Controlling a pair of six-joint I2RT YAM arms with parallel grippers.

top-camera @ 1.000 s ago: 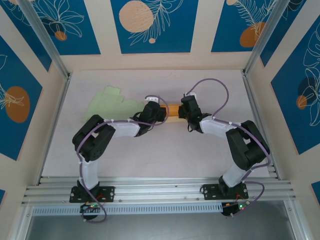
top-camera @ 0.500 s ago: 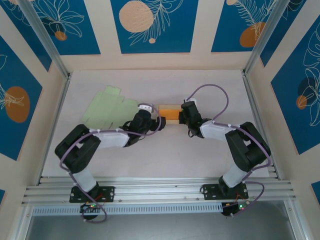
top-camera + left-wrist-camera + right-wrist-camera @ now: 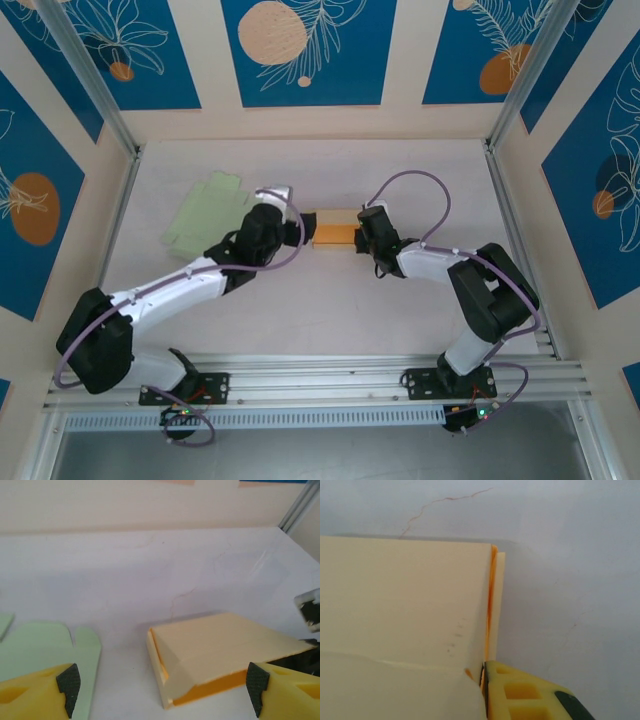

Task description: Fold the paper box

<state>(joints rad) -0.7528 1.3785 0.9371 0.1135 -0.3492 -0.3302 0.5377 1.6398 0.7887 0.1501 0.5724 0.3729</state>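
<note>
Paper box (image 3: 335, 228) mid-worktop, long axis left-right, lying between arms. Right gripper (image 3: 363, 232) jaws pinched shut on box's right end. Left gripper (image 3: 162, 695) jaws wide open (nothing held), box's left end straight ahead, centred between tips.

We see a pale table (image 3: 330, 165) w/ a matt, slightly pinkish-white top. A thin brownish crack line (image 3: 180, 596) runs over it. Around the table stand three cream walls: the back wall (image 3: 400, 118), the L wall (image 3: 97, 210) & the R wall (image 3: 530, 200). On them hang blue panels (image 3: 308, 55) w/ white leaf drawings & pale orange discs (image 3: 272, 32). Slanted alu. posts (image 3: 85, 75) stand in both back corners, & alu. rails (image 3: 320, 380) lie along the near edge of the table. We find the light soft & even, w/ only faint shadows.
</note>
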